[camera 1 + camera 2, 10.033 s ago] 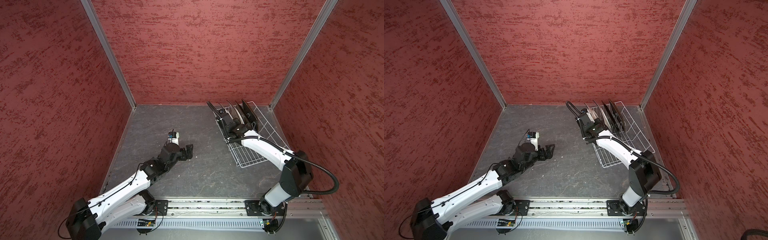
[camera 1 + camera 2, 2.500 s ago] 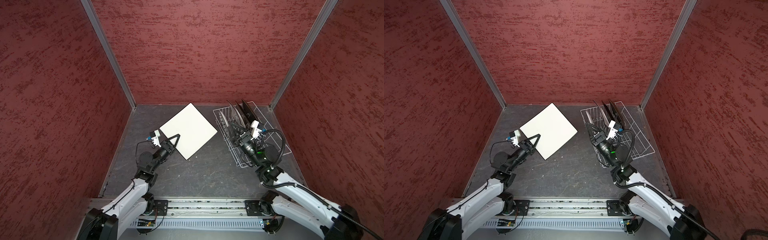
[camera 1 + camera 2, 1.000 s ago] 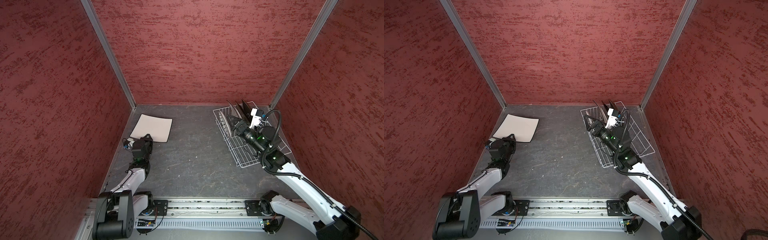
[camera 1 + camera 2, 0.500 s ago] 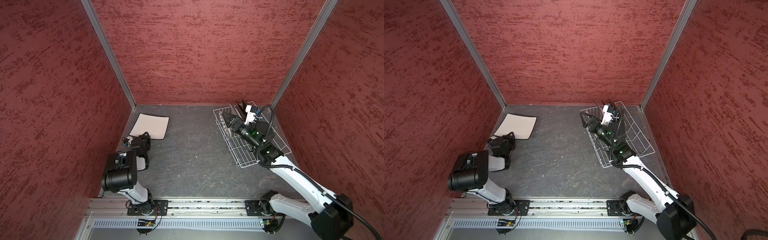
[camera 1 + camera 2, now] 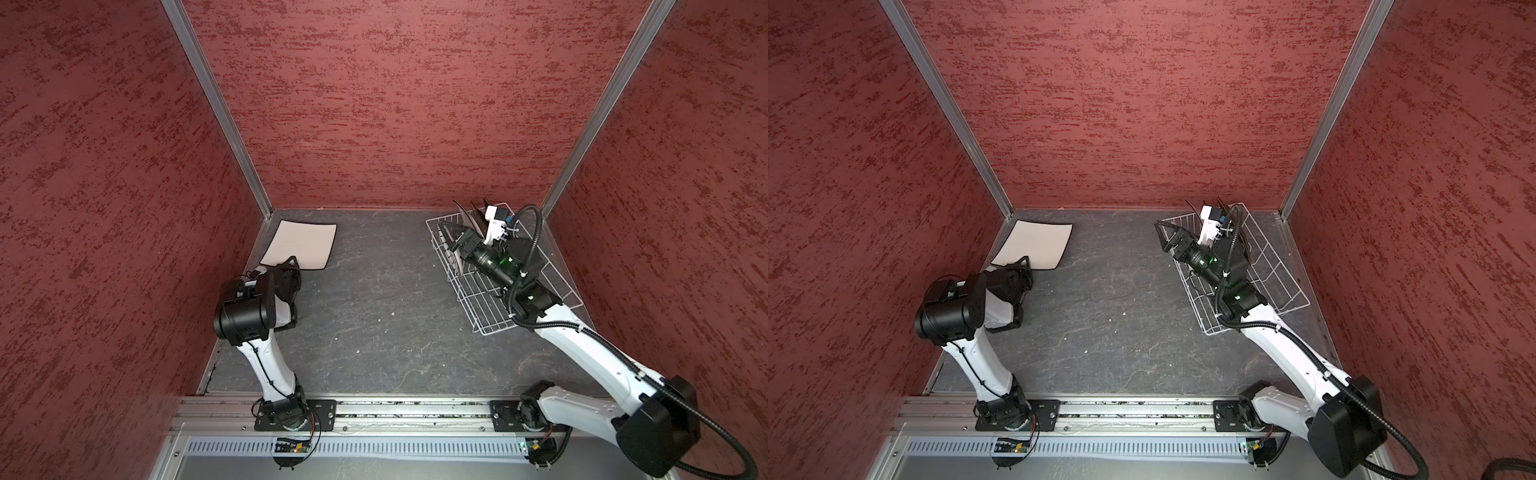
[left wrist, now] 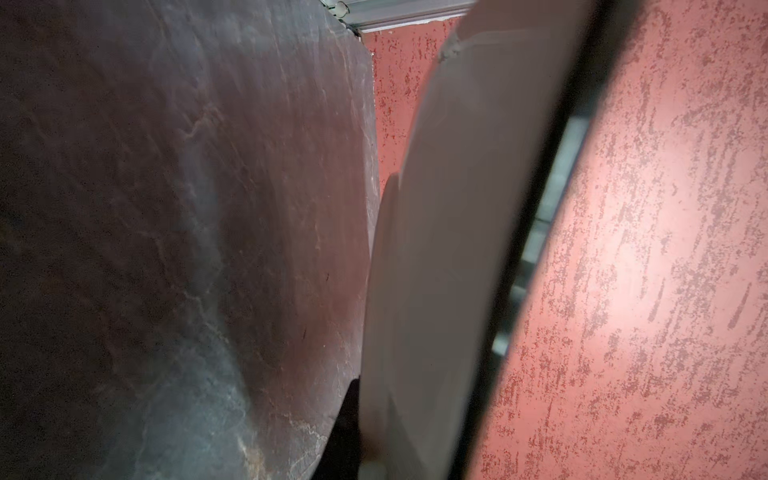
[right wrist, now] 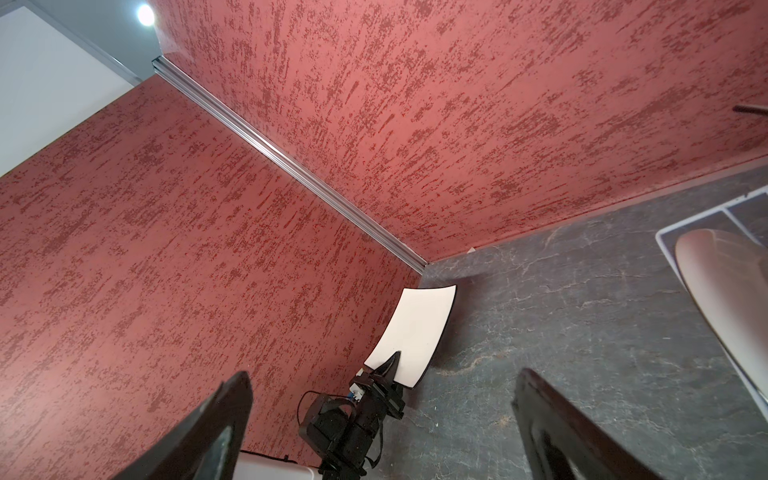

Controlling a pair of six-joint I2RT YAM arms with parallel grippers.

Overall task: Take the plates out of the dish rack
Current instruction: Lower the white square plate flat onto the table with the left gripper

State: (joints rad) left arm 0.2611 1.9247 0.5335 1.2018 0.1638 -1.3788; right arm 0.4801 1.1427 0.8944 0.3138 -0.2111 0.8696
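The left end effector [image 5: 290,262] is pinched shut on the near edge of a plain cream plate [image 5: 301,243]. In the right wrist view its upper finger lies over that rim [image 7: 390,361]. The plate is over the far left corner of the dark surface [image 5: 374,299], close to both red walls. It is still held tilted above the surface. In the left wrist view the plate [image 6: 449,249] runs down the middle of the frame edge-on and blurred, so the contact itself cannot be read there.

The right end effector [image 5: 1160,237] stands wide open and holds nothing. Its two dark fingers [image 7: 208,432] frame bare surface, with a pale plate edge [image 7: 727,299] off to one side. In both top views it hovers over the far part of the dish rack [image 5: 482,330], close to the remaining plates [image 5: 459,210], which stand on edge at the rack's far end. How many remain cannot be counted past the arm.

The step in hand appears to be setting down one unloaded plate, so the task looks early. Once the plate is down, the left jaws would need to part and back straight off the rim without dragging the plate. The right would then need to turn its open jaws across one upright plate's edge before closing.
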